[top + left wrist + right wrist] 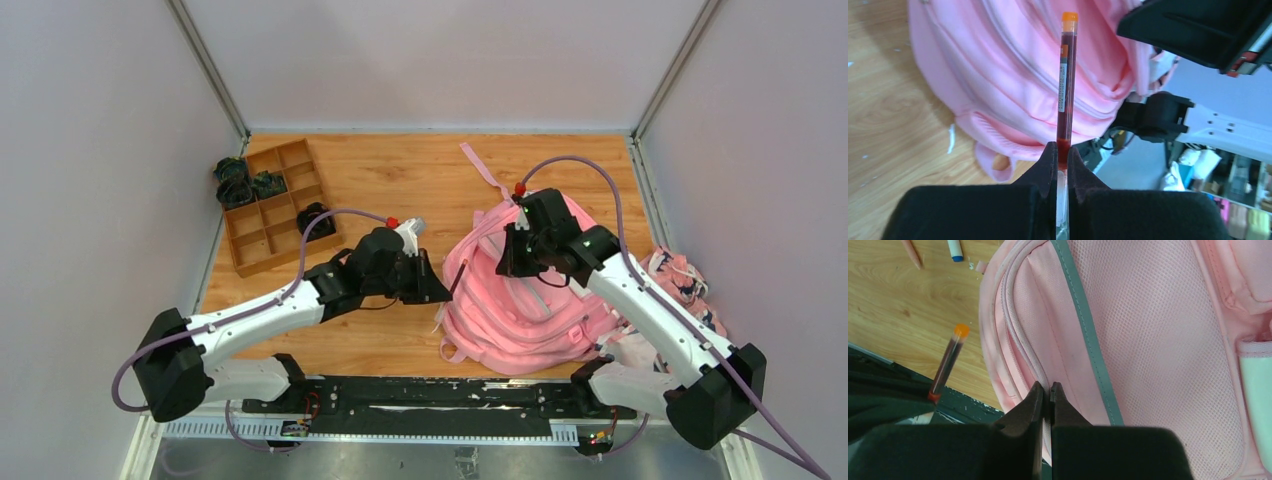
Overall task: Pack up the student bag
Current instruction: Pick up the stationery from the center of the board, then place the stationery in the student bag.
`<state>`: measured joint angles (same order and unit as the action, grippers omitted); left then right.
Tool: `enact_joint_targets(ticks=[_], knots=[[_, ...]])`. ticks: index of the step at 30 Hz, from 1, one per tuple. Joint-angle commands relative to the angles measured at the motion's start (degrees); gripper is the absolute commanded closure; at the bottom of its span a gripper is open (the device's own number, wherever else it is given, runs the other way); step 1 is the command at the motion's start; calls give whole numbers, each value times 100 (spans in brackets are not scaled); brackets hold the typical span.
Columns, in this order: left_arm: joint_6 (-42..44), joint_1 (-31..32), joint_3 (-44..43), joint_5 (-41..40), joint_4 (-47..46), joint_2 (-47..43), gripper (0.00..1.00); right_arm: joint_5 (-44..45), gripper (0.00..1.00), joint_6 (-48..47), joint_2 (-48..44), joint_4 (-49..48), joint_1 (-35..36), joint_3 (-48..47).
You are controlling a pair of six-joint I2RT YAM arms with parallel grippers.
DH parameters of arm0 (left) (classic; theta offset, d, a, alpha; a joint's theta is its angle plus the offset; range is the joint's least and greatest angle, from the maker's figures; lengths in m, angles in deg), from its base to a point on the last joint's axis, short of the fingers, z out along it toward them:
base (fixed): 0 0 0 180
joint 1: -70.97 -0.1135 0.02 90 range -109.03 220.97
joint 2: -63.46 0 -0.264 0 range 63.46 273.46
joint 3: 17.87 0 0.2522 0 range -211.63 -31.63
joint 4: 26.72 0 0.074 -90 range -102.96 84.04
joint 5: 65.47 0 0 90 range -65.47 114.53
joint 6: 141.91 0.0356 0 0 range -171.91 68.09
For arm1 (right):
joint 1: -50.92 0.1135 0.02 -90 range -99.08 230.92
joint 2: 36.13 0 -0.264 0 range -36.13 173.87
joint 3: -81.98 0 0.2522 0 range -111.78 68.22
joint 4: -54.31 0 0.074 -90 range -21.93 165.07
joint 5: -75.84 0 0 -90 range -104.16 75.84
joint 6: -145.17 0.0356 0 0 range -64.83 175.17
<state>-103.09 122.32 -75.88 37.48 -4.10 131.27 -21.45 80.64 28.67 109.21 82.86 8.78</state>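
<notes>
**Your left gripper clamps a slim dark-red pen with an orange cap, its cap just beside the large pink fabric student bag.**
The bag lies on the right half of the wooden table, close to the right wall and the near edge. Bare wood separates it from the brown compartment tray at the far left. Your right gripper is pinched tight on the bag's pink piped seam, beside its grey zipper strip.

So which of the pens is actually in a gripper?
The red orange-capped pen, clamped in the left gripper; the blue-tipped marker and pink pencil lie on the table.
</notes>
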Motion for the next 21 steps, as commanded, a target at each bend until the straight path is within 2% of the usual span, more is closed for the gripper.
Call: enact_joint_targets(ticks=[1, 12, 17, 21], knots=[[-500, 97, -144, 521, -598, 6, 100, -419, 100, 288, -9, -620, -124, -325], [-576, 103, -703, 762, -564, 726, 100, -706, 100, 386, -213, -889, -120, -239], [-886, 90, -576, 905, -1165, 893, 100, -761, 100, 324, -369, -928, -120, -198], [-876, 77, -667, 833, -1238, 1025, 100, -874, 100, 270, -476, -1049, -124, -167]])
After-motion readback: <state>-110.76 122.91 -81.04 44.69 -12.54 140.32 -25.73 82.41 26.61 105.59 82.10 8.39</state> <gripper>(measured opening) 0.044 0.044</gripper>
